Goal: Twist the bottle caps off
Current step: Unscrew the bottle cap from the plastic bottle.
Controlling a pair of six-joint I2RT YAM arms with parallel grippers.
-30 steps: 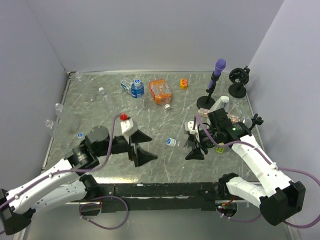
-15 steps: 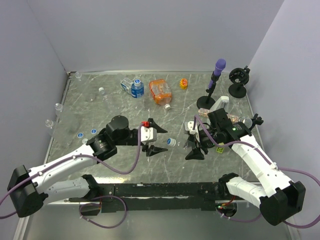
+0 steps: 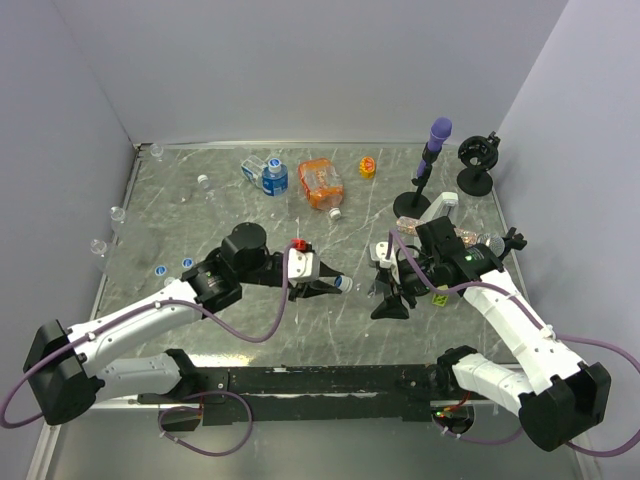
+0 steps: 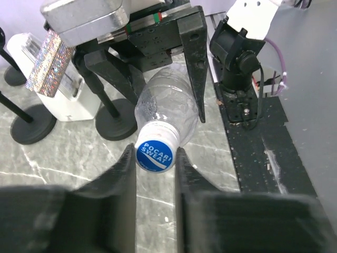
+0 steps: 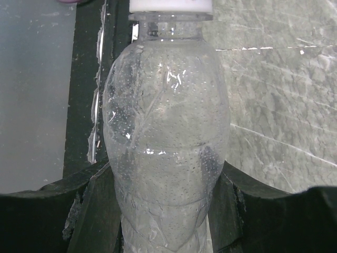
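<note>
Left hand (image 3: 333, 285) clamps the blue cap (image 4: 154, 154) at centre frame; right hand (image 3: 387, 285) grips the clear bottle (image 5: 166, 132). Twisting could spin or crumple the thin bottle, leaving the cap tight.

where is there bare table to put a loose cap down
Barest is the table strip between the left gripper and the black front rail. The back is crowded: blue-labelled bottle, orange bottle, purple-topped stand.

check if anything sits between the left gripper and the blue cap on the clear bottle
Nothing visible does. The black fingers of the left gripper sit against both sides of the blue round plastic cap, with the clear plastic bottle held by the right gripper.
</note>
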